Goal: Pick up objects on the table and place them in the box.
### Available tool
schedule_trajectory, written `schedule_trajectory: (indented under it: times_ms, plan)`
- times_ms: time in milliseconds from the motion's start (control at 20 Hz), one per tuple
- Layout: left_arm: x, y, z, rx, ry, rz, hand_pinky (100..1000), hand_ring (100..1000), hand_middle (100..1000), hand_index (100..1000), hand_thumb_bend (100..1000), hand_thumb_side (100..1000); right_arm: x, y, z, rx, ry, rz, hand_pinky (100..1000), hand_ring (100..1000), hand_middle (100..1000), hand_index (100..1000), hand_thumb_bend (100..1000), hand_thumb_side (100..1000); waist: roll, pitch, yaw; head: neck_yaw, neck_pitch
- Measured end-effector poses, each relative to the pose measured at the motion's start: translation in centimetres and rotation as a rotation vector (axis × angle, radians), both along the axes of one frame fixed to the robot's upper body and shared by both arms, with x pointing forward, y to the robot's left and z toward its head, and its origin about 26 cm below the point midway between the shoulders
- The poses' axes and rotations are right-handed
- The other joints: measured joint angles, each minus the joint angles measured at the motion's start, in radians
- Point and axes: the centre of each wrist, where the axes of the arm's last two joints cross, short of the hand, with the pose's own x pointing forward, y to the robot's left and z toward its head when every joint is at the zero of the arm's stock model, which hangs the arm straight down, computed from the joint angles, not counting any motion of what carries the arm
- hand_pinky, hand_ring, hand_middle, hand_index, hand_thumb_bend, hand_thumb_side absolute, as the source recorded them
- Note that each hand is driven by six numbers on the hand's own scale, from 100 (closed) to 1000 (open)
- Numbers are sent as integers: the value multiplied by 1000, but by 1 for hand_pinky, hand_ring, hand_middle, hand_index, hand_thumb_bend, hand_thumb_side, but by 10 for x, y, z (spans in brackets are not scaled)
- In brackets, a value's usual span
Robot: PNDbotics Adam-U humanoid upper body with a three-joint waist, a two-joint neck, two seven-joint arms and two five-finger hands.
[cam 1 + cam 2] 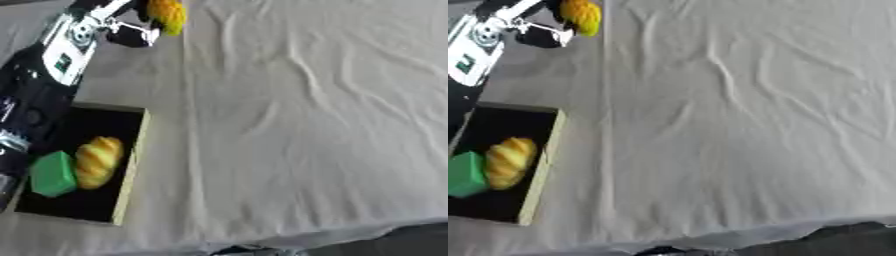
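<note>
My left hand [131, 27] reaches up to the far left of the table and is shut on a yellow-orange object [167, 15], which it holds above the grey cloth. Its arm runs down the left edge over the box [131, 160]. That box is black inside with a pale wooden rim and sits at the lower left. A bread loaf [98, 161] and a green block [52, 173] lie in it side by side. My right hand shows in neither view.
A wrinkled white cloth [315, 115] covers most of the table, with a grey strip [149, 85] along its left. The table's near edge [350, 232] runs across the bottom, dark floor beyond it.
</note>
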Motion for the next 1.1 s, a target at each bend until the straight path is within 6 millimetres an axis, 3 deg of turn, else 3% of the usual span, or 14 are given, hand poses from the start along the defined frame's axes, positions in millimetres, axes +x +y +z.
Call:
schedule_trajectory:
  times_ms: [300,700,900,950,1000,1100]
  plan:
    - [-53,35,20,83,-52,-36,736,537,415,509,100,100,-1,-3,-2,-11,-6,-12,966,882,710,866,100,462,0,-5,26,-21,0]
    - [-129,76,6,201,-21,-1,726,548,422,517,107,100,-1,-6,-1,-14,-16,-22,965,882,710,866,100,470,-6,0,29,-27,0]
    - [-147,83,0,195,-13,38,725,547,424,521,103,100,-1,-6,-1,-13,-21,-22,965,882,711,865,100,470,-13,3,29,-29,0]
    - [-149,83,-1,192,-14,44,724,546,424,522,167,100,-1,-6,-1,-12,-22,-21,964,882,711,865,100,476,-15,4,29,-29,0]
    - [-150,83,-2,191,-12,50,725,547,425,522,106,100,-1,-6,-1,-12,-24,-21,964,882,712,865,100,470,-17,4,28,-29,0]
    - [-151,84,-4,196,-6,63,724,546,426,523,104,100,-1,-6,-1,-11,-27,-18,963,882,712,865,100,470,-22,5,25,-29,0]
